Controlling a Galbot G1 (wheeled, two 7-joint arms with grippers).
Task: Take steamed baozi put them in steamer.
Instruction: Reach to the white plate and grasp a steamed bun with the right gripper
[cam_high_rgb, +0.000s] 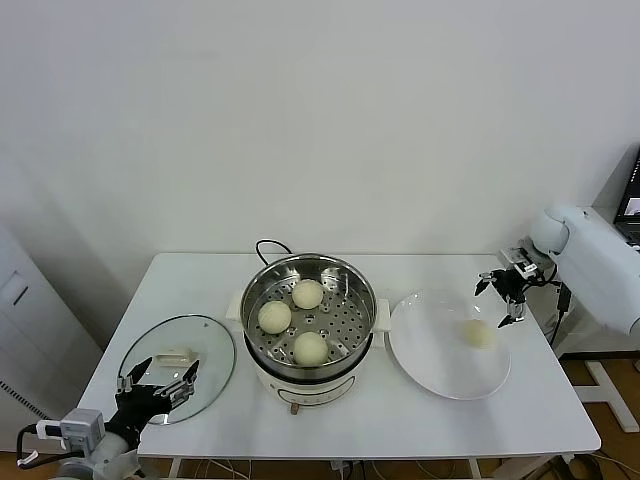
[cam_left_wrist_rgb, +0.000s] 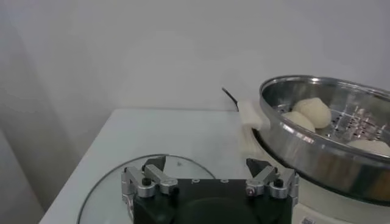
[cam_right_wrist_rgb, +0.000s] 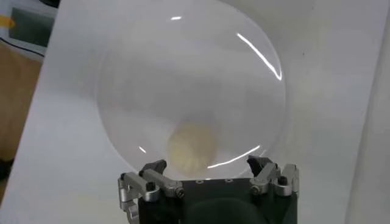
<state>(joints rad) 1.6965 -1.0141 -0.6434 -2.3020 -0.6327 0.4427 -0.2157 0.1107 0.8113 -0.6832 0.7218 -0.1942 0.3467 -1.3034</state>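
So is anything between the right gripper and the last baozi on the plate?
Nothing visible. The right gripper, open, hangs just above the white plate's far right edge, with the last baozi lying bare right beneath it. The steamer beside the plate is uncovered; its glass lid lies on the other side.

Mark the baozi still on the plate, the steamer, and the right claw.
baozi on the plate (cam_high_rgb: 479, 335), head view, its top.
steamer (cam_high_rgb: 356, 279), head view, steel rim.
right claw (cam_high_rgb: 499, 297), head view, midway between its open fingertips.
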